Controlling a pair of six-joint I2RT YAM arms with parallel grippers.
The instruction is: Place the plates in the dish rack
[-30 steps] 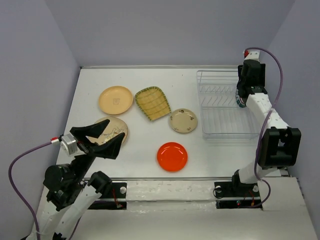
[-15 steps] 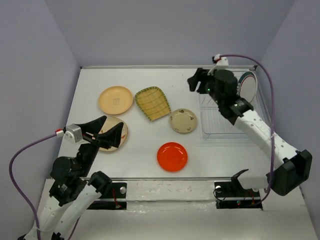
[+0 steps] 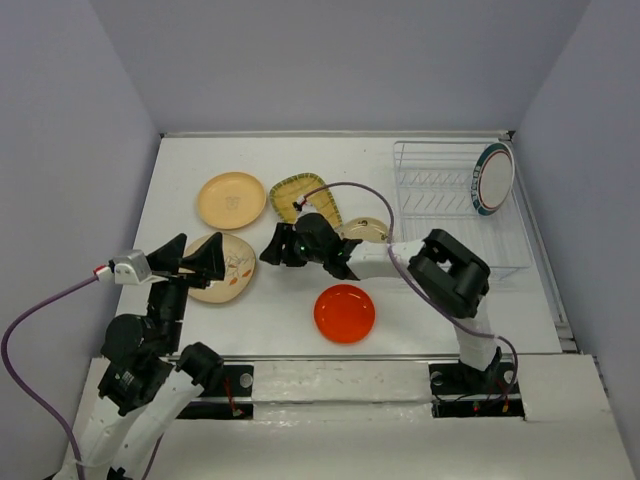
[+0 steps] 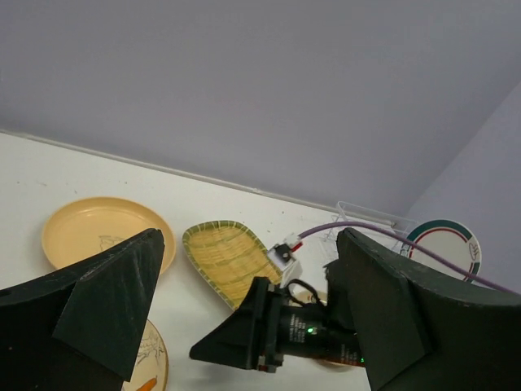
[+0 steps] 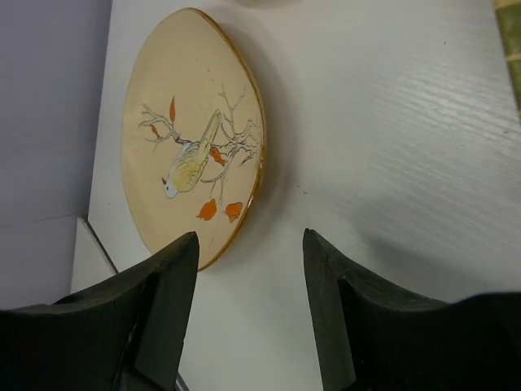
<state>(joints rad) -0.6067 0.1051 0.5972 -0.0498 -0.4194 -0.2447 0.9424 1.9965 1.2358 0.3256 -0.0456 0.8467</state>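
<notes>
Plates lie across the white counter, and one stands in the rack. Farthest left, the left gripper has its jaws spread wide and holds nothing; in the top view it overlaps the left edge of a peach plate painted with a bird, which lies flat on the counter. Behind that plate sits a plain peach plate, apart from it. The right gripper is just right of the bird plate, pointing at it with its jaws apart and empty; in the wrist view the left fingertip overlaps the plate's rim. Its arm reaches in from the right, crossing the near corner of the yellow-green grid plate and part of the small beige speckled plate. Nearer the arm bases, an orange-red plate lies flat by itself. At the far right stands the wire dish rack, holding one white plate with a teal and red rim, set on edge at its far right end.
</notes>
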